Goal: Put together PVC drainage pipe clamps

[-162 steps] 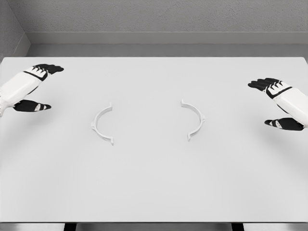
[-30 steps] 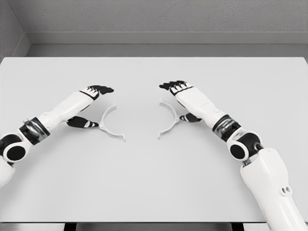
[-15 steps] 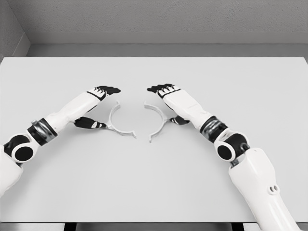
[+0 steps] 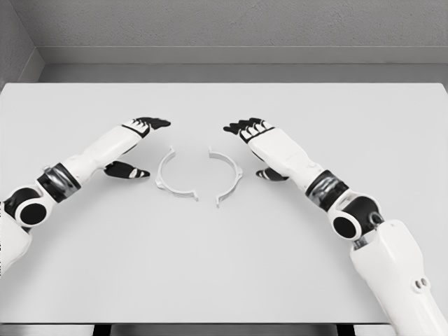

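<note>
Both hands have drawn back a little from the clamp halves, which now lie close together mid-surface, open sides facing, ends not yet joined. Left hand (image 4: 133, 143) sits just left of the left half (image 4: 170, 178), fingers relaxed, holding nothing; right hand (image 4: 259, 143) likewise released beside the right half (image 4: 227, 175). Risk: the lower ends look offset, so a further push could slide one half past the other or spin it. Surface (image 4: 224, 266) is plain white; grey walls behind.

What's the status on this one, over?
Left robot hand and right robot hand open, holding nothing. Two white semicircular plastic clamp halves face each other on the white table, unjoined. Nothing between them.
</note>
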Controlling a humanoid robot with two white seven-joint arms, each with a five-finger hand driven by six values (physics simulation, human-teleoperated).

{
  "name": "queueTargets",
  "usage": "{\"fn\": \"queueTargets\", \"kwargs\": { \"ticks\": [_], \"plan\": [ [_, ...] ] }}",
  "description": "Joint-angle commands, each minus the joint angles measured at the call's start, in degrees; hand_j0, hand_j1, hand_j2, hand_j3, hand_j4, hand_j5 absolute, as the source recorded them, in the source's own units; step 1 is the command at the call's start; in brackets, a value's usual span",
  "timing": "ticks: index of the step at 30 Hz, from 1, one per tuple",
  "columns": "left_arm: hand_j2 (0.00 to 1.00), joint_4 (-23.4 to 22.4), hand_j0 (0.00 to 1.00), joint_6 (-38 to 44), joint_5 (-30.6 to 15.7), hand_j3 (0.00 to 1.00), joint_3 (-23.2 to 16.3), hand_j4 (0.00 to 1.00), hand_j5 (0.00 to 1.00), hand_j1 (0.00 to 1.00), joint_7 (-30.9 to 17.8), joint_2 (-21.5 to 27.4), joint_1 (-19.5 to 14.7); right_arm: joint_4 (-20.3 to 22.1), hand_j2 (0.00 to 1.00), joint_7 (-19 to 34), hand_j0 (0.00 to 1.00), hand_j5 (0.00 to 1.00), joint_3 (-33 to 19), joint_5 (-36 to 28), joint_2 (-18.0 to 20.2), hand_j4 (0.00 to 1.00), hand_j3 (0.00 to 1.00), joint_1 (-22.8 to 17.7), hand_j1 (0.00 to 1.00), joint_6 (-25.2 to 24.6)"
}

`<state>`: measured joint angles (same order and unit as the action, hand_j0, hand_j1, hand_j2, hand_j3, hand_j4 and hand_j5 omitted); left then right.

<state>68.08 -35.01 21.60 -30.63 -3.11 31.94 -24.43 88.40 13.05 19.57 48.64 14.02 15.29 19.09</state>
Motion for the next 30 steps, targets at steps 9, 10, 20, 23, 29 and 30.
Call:
{"fn": "queueTargets", "kwargs": {
  "ticks": [9,10,20,23,29,30],
  "plan": [
    [1.0,-0.49,1.0,0.01,-0.33,1.0,-0.3,1.0,1.0,1.0,0.03,-2.05,-0.09,2.83,1.0,0.31,1.0,1.0,0.64,0.05,-0.05,1.0,1.0,-1.49,1.0,-0.02],
    [1.0,-0.49,1.0,0.01,-0.33,1.0,-0.3,1.0,1.0,1.0,0.03,-2.32,0.0,2.83,1.0,0.31,1.0,1.0,0.82,0.13,-0.14,1.0,1.0,-1.49,1.0,-0.02],
    [1.0,-2.42,1.0,0.01,0.38,1.0,-0.39,1.0,1.0,1.0,0.03,-2.67,-1.67,2.75,1.0,0.31,1.0,1.0,3.81,0.22,-0.66,1.0,1.0,-1.41,1.0,-0.28],
    [1.0,-3.3,1.0,0.01,0.29,1.0,-0.04,1.0,1.0,1.0,0.03,-2.58,-2.29,2.66,1.0,0.31,1.0,1.0,4.51,0.22,-1.72,1.0,1.0,-1.41,1.0,-0.37],
    [1.0,-4.18,1.0,0.01,0.2,1.0,-0.13,1.0,1.0,1.0,0.03,-2.49,-2.99,2.13,1.0,0.22,1.0,1.0,4.6,0.31,-2.68,1.0,1.0,-1.06,1.0,-0.72],
    [1.0,-4.18,1.0,0.01,0.2,1.0,-0.13,1.0,1.0,1.0,0.03,-2.49,-2.99,2.04,1.0,0.22,1.0,1.0,4.6,0.22,-2.68,1.0,1.0,-0.97,1.0,-1.07]
  ]
}}
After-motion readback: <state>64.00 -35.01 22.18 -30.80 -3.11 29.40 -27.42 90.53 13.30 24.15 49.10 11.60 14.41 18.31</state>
